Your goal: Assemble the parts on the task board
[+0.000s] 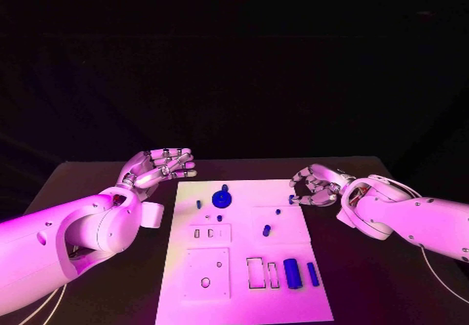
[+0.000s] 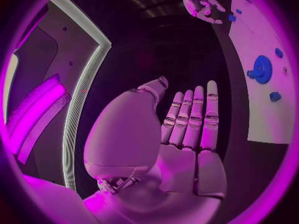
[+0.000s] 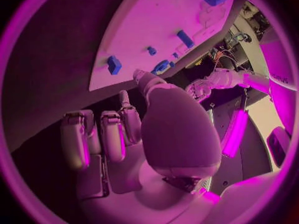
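On the task board (image 1: 245, 298), in the middle of the dark surface (image 1: 88, 183), small blue parts are spread: a round disc (image 1: 223, 199) at the far end and two cylinders (image 1: 291, 273) nearer. They are judged light, stiff and smooth, best pinched across the sides. The left robot hand (image 1: 156, 168) is held open beside the board, holding nothing. The right robot hand (image 1: 314, 187) is curled near a small part (image 1: 291, 199) at the board's far right edge; a grip cannot be told.

The left hand (image 2: 187, 134) holds nothing, fingers straight and close together. Beyond it the white task board (image 2: 261, 94) carries a round blue part (image 2: 262, 68); the right hand (image 2: 201, 2) hovers near its far edge.
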Motion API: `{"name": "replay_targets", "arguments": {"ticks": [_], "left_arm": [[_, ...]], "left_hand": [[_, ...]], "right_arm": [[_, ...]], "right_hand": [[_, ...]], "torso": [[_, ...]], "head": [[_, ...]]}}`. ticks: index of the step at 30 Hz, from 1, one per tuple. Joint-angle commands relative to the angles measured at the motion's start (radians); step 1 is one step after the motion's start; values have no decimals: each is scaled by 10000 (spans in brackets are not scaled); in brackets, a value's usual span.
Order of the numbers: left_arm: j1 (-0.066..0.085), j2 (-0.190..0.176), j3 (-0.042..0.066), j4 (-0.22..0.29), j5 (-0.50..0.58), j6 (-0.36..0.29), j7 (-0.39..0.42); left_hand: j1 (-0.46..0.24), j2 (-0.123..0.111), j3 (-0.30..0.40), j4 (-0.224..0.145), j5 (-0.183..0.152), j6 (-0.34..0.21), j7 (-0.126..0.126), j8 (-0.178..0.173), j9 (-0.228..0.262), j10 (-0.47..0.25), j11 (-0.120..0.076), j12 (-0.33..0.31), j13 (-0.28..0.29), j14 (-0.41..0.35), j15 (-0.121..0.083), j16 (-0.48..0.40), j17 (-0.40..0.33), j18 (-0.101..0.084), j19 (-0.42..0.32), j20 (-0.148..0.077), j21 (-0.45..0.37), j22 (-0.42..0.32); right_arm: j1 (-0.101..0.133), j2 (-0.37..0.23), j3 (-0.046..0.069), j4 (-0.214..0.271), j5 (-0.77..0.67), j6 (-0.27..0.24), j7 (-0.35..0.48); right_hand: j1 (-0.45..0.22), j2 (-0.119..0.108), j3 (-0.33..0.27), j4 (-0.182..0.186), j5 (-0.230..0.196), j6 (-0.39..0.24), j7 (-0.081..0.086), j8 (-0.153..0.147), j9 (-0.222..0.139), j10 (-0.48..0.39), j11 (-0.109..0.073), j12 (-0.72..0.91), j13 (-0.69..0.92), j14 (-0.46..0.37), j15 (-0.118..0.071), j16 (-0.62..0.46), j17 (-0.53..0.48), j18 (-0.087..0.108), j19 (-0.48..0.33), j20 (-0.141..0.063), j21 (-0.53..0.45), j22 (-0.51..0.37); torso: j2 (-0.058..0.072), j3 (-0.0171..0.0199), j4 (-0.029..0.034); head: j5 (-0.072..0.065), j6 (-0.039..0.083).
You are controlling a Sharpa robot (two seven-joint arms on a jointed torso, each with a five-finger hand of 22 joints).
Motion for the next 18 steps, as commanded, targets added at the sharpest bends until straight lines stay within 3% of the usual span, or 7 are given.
{"name": "replay_targets", "arguments": {"ticks": [1, 4, 12, 18], "left_arm": [[10, 40, 4, -11, 24, 200, 75], [9, 53, 4, -30, 24, 202, 74], [8, 62, 4, -70, 24, 204, 76], [8, 60, 4, -81, 24, 205, 77]], "left_hand": [[-106, -2, -29, -44, -46, -50, 253, -35, -12, -77, -2, -29, -8, -54, -3, -64, 15, 104, -57, 24, 59, 12], [-106, -2, -29, -44, -46, -50, 253, -35, -12, -77, -2, -29, -8, -54, -3, -64, 15, 104, -57, 24, 59, 12], [-106, -2, -29, -44, -46, -50, 253, -35, -12, -77, -2, -29, -8, -54, -3, -64, 15, 104, -57, 24, 59, 12], [-106, -2, -29, -44, -46, -50, 253, -35, -12, -77, -2, -29, -8, -54, -3, -64, 15, 104, -57, 24, 59, 12]], "right_arm": [[-63, 39, -4, -192, 252, 348, 629], [-117, 79, -5, -371, 237, 431, 666], [-239, 235, -6, -783, 179, 566, 724], [-322, 342, -6, -901, 185, 552, 726]], "right_hand": [[79, 0, 3, -72, -22, -52, 17, -40, -12, -12, 4, 6, 628, 926, 39, -6, 2118, -64, 692, 40, 37, 2164], [100, 2, 15, -86, -2, -47, 19, -40, -12, 25, 5, 38, 668, 931, 41, 1, 2142, -70, 708, 42, 60, 2186], [119, -2, 25, -101, 25, -36, 20, -36, -10, 8, 6, 24, 650, 934, 43, 4, 2152, -74, 716, 44, 70, 2196], [141, 61, 95, -107, 64, 30, 19, -10, -2, 59, 6, 67, 701, 941, 45, 14, 2184, -84, 740, 48, 106, 2229]], "torso": [[10, 1, 36], [7, -19, 44], [18, 2, 42], [7, -13, 32]], "head": [[4, -13], [6, -21], [40, -53], [53, -72]]}}
